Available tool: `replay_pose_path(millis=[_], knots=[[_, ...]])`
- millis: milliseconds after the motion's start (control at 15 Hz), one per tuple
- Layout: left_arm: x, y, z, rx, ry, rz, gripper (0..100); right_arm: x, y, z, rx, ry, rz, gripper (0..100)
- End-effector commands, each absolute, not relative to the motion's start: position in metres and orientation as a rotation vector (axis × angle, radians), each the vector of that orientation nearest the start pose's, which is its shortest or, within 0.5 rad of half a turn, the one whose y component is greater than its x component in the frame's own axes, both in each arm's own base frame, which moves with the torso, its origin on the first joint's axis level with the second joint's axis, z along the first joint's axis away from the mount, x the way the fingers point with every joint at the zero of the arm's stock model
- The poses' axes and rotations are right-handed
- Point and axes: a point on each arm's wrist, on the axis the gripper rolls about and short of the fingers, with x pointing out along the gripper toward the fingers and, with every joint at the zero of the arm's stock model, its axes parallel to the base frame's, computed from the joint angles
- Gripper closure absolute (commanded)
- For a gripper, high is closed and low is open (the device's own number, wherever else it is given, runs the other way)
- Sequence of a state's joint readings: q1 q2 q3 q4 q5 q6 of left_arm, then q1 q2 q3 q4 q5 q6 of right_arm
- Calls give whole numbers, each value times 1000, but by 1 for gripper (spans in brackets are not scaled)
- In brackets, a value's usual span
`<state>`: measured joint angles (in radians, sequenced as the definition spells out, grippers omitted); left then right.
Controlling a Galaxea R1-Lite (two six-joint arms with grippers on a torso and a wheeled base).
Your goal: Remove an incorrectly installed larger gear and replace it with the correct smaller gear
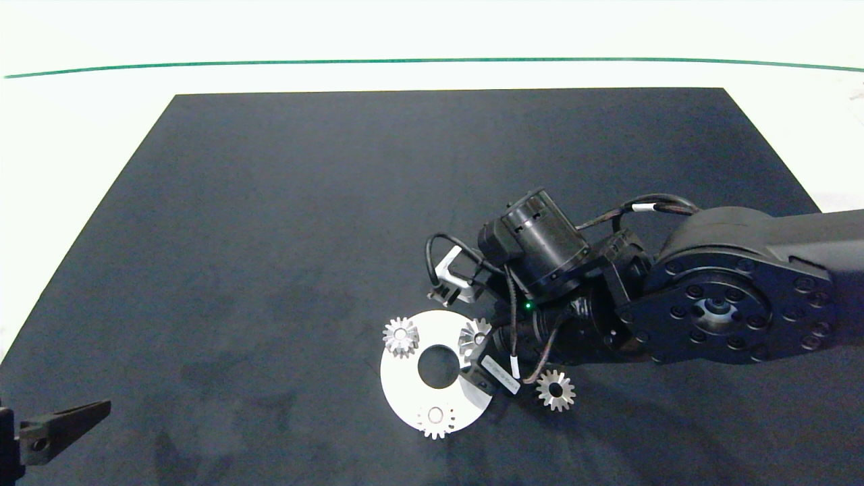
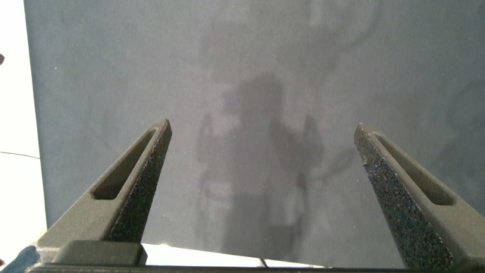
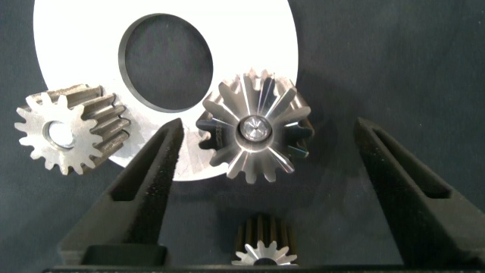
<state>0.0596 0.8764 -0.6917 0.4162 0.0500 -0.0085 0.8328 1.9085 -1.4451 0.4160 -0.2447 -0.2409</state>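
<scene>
The right arm [image 1: 729, 297] is black, with a round screw-ringed joint, looped black cables, a green light and grey textured fingers [image 3: 144, 189].

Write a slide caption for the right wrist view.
Open right claw straddles the larger gear on the white disc.

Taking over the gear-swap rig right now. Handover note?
Left gripper: open, parked over bare mat at the near left corner, holding nothing.
Right gripper: open, fingers either side of the larger gear, not touching it.
Larger gear sits at the right edge of the white disc, not yet lifted.
Two small gears sit on the disc; the smaller gear lies loose on the mat to the disc's right.
Done: right gripper lined up on the larger gear.
Left: close, lift it off, set it aside, then fit the smaller gear in its place.
</scene>
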Motion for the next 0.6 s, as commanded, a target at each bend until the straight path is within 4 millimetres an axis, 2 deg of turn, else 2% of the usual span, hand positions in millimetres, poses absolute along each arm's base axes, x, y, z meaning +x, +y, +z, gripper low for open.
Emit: replay_pose_path(millis=[67,600], knots=[[77,6,215,-12,601,111,0,243,259,193,-681,699,643,15],[77,6,215,-12,595,111,0,244,263,190,-679,693,649,32]])
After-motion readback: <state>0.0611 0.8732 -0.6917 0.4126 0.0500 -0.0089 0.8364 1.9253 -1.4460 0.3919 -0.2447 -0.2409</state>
